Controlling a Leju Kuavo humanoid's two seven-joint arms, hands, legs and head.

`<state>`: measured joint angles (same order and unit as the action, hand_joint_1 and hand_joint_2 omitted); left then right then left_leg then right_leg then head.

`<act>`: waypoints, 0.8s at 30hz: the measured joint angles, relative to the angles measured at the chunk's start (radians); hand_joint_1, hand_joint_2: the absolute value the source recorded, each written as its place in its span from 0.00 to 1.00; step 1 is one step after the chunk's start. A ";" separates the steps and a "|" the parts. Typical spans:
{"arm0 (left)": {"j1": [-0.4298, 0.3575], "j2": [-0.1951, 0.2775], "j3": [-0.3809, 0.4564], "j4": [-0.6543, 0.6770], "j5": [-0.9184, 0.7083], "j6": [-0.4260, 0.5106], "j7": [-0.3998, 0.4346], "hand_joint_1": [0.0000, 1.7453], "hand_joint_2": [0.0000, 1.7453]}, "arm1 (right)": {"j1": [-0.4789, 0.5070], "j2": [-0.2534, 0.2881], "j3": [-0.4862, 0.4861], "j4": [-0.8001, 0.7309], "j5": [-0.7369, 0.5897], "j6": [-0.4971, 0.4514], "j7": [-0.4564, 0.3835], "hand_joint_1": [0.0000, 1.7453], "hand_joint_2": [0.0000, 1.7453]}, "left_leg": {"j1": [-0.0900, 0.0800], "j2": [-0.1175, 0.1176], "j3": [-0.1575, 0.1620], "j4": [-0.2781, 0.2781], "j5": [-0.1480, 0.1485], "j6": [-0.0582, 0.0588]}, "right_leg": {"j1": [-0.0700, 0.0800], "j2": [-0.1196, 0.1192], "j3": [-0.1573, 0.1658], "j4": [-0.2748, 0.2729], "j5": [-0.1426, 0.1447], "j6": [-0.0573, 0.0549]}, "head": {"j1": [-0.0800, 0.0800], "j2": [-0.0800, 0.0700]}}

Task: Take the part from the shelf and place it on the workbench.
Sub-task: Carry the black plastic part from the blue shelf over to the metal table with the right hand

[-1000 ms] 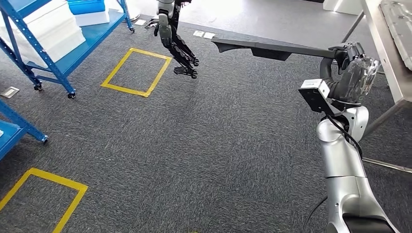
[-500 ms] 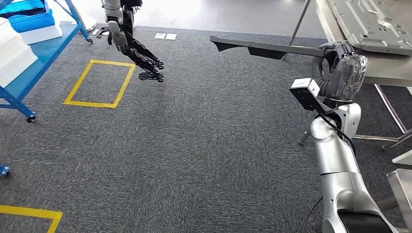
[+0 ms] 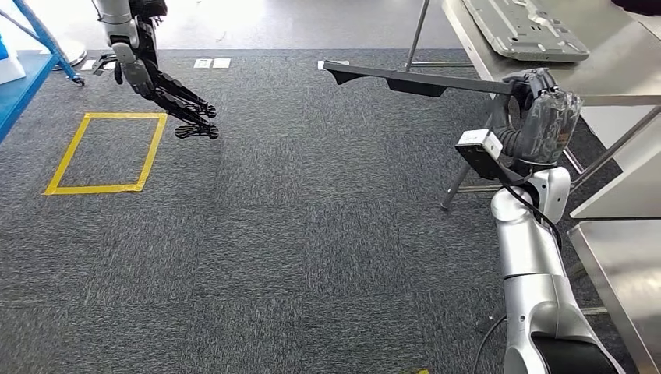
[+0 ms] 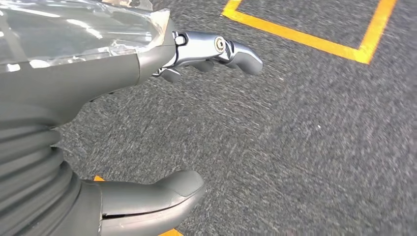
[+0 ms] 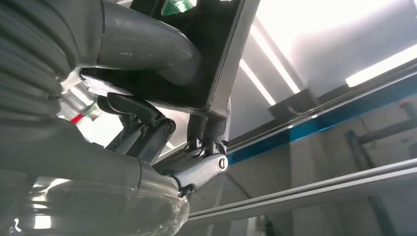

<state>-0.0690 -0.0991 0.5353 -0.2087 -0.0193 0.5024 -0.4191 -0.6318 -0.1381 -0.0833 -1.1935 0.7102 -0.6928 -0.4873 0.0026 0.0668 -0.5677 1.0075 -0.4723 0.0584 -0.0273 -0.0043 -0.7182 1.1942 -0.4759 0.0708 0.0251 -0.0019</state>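
Right robot hand [image 3: 543,109] at right of frame grasps one end of a long dark part [image 3: 413,78], held level above grey carpet, stretching toward upper centre | left robot hand [image 3: 175,101], released, fingers spread, near yellow floor marking [image 3: 105,152] | steel counter [image 3: 616,54] at upper right carries a grey metal panel [image 3: 526,27].

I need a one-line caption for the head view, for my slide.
The right hand holds a long black part level above the grey carpet, beside the metal workbench; the left hand hangs empty.

Grey carpet [image 3: 312,234] with yellow taped rectangle [image 3: 105,152]
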 joint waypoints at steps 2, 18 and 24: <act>0.000 0.000 0.002 0.000 -0.001 0.000 0.000 0.00 1.00 | 0.001 0.002 -0.008 -0.004 0.000 0.000 0.008 1.00 1.00 | -0.003 0.021 0.002 0.002 -0.006 -0.009 | 0.001 -0.047 0.075 -0.138 0.038 0.009 | 0.000 0.000; 0.001 -0.004 0.007 0.000 -0.017 0.000 -0.005 0.00 1.00 | 0.033 0.004 -0.041 -0.064 0.003 -0.001 0.030 1.00 1.00 | 0.022 -0.132 -0.031 0.073 -0.025 -0.042 | 0.006 0.117 0.101 -0.184 0.059 -0.041 | -0.010 0.000; -0.004 -0.007 0.006 -0.001 -0.036 -0.008 -0.003 0.00 1.00 | 0.081 -0.009 -0.083 -0.124 0.007 -0.002 0.047 1.00 1.00 | 0.007 -0.086 -0.015 0.023 0.000 0.001 | 0.012 0.080 0.042 -0.120 0.034 -0.010 | -0.005 0.000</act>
<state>-0.0735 -0.1059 0.5417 -0.2093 -0.0553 0.4944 -0.4222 -0.5505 -0.1467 -0.1665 -1.3176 0.7177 -0.6946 -0.4401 0.0101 -0.0194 -0.5827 1.0302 -0.4723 0.0597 -0.0152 0.0759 -0.6765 1.0747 -0.4420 0.0606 0.0204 -0.0018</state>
